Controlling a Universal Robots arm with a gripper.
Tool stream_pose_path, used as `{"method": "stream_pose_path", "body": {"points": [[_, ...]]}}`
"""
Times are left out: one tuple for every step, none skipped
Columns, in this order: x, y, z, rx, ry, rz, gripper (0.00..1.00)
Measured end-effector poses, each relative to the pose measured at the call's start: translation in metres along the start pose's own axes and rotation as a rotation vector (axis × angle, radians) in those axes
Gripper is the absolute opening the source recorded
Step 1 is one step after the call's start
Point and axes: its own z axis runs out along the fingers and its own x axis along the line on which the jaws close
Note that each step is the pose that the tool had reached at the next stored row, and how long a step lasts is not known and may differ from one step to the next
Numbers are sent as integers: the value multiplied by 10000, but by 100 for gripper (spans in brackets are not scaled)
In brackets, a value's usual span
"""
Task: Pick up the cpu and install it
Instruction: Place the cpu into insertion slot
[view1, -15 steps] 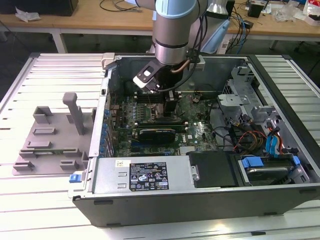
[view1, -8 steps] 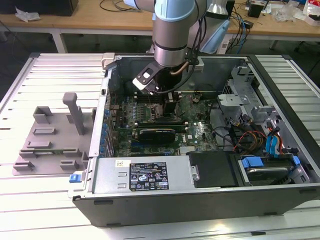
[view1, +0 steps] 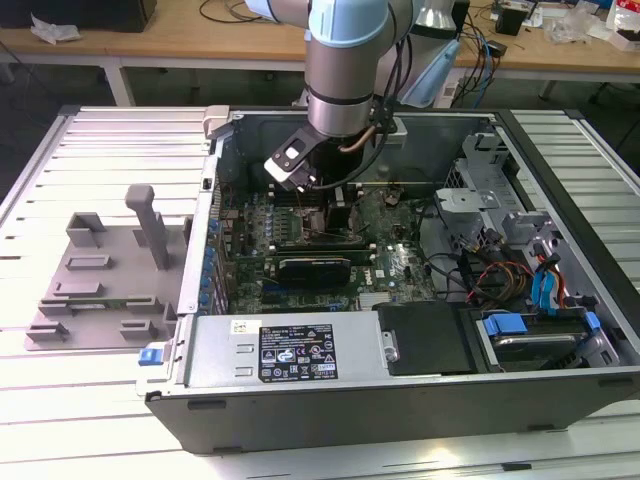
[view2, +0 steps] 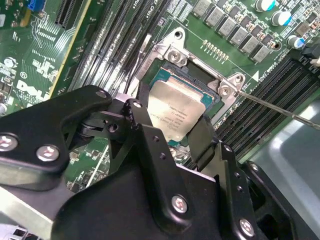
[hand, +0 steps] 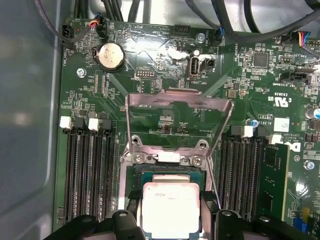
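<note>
**Jaws clamped on the cpu at the open socket**

I am the arm (view1: 345, 60) reaching down into an open computer case (view1: 300, 350) that lies on its side on a slatted metal table (view1: 80, 140). My jaws are clamped on the cpu (view2: 177, 112). In the second wrist view my black fingers (view2: 145, 130) press against two opposite edges of the chip, and its shiny silver-grey top shows between them.

The cpu (hand: 171, 207) lies flat and level right at the socket (view2: 175, 52), inside the outline of the socket's metal frame. A thin green rim of the chip shows around the silver top. I cannot tell whether the chip is fully seated in the socket or held just above it.

The socket's hinged load plate (hand: 177, 100) stands raised at one edge of the socket, swung clear of the chip. A thin metal lever (view2: 275, 107) runs outward from one corner of the socket. Rows of long black memory slots (hand: 90, 170) flank the socket on two sides. A round coin battery (hand: 109, 55) sits on the green board beyond the raised plate, well apart from the socket.

In the exterior view a grey plastic tray (view1: 100, 280) rests on the table outside the case, well apart from the socket, toward the exterior view's left.
</note>
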Motion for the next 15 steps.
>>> {"method": "stream_pose_path", "body": {"points": [[0, -1, 3, 0, 1, 2, 55], [0, -2, 11, 2, -2, 25, 55], [0, -3, 13, 4, -1, 66, 55], [1, -3, 19, 5, 2, 120, 55], [1, -3, 22, 5, 2, 137, 55], [1, -3, 25, 7, 1, 141, 55], [1, -3, 29, 7, 0, 143, 55], [1, -3, 31, 7, 0, 143, 55], [1, -3, 34, 6, 2, 144, 55], [1, -2, 37, 6, 4, 144, 55], [1, -1, 41, 8, 11, 145, 55], [0, -2, 53, 9, 39, 144, 55], [1, -1, 55, 7, 43, 145, 55], [2, -1, 56, 5, 47, 145, 55], [2, -1, 56, 5, 48, 145, 55]]}}
